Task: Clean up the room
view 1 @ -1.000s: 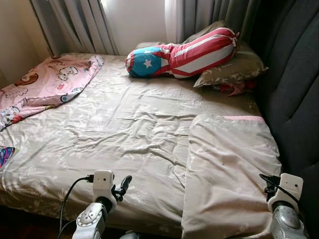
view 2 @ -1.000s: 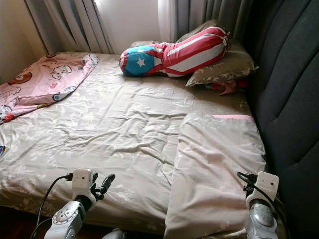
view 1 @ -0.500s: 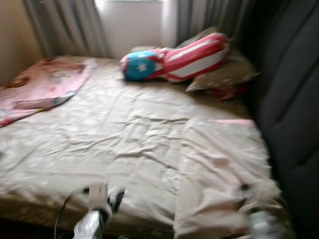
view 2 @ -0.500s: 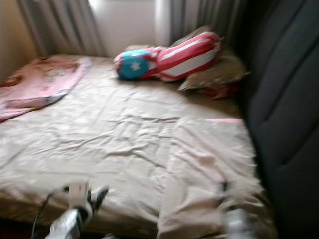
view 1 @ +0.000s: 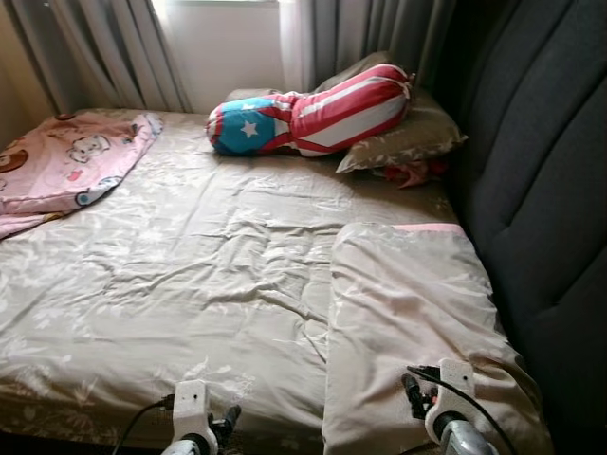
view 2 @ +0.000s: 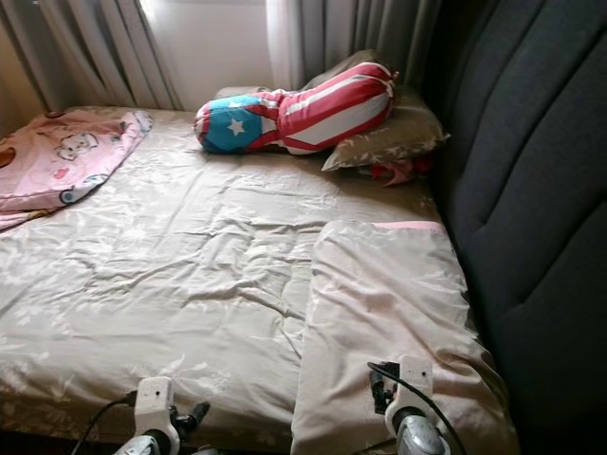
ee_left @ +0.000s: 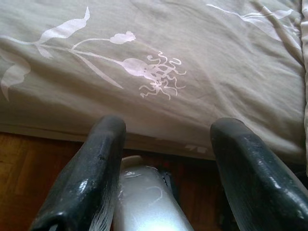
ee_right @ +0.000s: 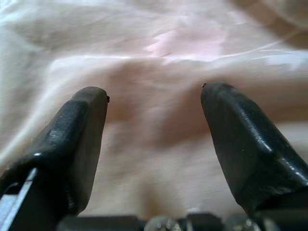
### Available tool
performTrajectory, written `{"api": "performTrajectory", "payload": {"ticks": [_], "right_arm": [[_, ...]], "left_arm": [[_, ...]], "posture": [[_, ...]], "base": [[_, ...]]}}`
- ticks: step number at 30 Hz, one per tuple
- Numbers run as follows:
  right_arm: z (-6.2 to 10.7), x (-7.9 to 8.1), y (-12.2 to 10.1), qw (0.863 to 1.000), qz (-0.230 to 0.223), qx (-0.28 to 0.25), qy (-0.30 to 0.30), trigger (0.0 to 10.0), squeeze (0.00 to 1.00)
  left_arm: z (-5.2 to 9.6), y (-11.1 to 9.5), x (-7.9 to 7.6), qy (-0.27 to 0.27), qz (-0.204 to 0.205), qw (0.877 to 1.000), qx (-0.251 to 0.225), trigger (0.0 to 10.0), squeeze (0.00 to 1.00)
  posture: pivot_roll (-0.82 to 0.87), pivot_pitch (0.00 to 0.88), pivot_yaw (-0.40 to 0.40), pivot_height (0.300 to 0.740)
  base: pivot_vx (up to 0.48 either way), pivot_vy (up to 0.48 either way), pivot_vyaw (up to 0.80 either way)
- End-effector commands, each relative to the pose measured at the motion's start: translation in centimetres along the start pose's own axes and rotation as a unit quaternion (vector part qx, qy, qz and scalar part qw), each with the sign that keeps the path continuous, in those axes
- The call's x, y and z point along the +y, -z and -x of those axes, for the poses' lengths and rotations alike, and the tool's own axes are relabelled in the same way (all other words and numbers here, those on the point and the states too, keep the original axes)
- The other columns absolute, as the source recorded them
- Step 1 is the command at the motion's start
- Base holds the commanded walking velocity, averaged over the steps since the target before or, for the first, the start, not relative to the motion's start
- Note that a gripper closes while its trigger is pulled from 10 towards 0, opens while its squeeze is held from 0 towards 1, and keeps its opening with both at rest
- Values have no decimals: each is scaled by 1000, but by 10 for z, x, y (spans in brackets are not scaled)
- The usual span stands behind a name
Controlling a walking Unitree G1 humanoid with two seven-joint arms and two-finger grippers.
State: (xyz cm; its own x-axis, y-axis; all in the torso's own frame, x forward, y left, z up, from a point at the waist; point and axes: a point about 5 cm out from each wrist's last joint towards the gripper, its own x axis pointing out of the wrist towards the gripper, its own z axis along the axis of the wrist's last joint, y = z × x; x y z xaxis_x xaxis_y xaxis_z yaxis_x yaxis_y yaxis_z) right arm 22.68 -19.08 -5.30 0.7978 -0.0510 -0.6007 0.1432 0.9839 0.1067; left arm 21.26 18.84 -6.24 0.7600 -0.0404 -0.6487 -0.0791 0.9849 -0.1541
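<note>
Both hands are released: right hand (ee_right: 154, 159) over the folded duvet (view 1: 408, 303) at 5 o'clock, left hand (ee_left: 166, 163) at the bed (view 1: 190, 275) edge. A shallow pinch could drag the duvet askew.

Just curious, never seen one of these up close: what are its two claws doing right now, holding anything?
Left gripper: open, empty, by the bed's near edge.
Right gripper: open, empty, over the folded blanket.

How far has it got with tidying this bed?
Barely started. Only the beige cover looks folded: the pink blanket lies crumpled, the striped bolster sits askew. In hand: the right gripper, open, hovers over the folded beige cover; the left gripper, open, holds nothing. The pink blanket and the bolster remain.
</note>
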Motion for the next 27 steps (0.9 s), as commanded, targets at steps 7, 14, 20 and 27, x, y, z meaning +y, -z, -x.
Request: {"api": "performTrajectory", "payload": {"ticks": [7,14,20,27], "right_arm": [[5,2,17,999,0,35,1,10000,0],[8,3,26,998,6,55,0,10000,0],[13,6,43,995,30,93,-9,10000,0],[20,7,57,992,40,117,-4,10000,0]], "left_arm": [[1,6,5,-8,-11,1000,22,10000,0],[10,17,23,-23,-3,999,44,10000,0],[22,34,41,-36,-26,996,81,10000,0],[29,48,47,-50,-42,992,111,10000,0]], "posture": [[-70,0,12,740],[-73,0,9,740],[-63,0,12,740],[-63,0,17,740]], "base": [[0,0,0],[0,0,0],[0,0,0],[0,0,0]]}}
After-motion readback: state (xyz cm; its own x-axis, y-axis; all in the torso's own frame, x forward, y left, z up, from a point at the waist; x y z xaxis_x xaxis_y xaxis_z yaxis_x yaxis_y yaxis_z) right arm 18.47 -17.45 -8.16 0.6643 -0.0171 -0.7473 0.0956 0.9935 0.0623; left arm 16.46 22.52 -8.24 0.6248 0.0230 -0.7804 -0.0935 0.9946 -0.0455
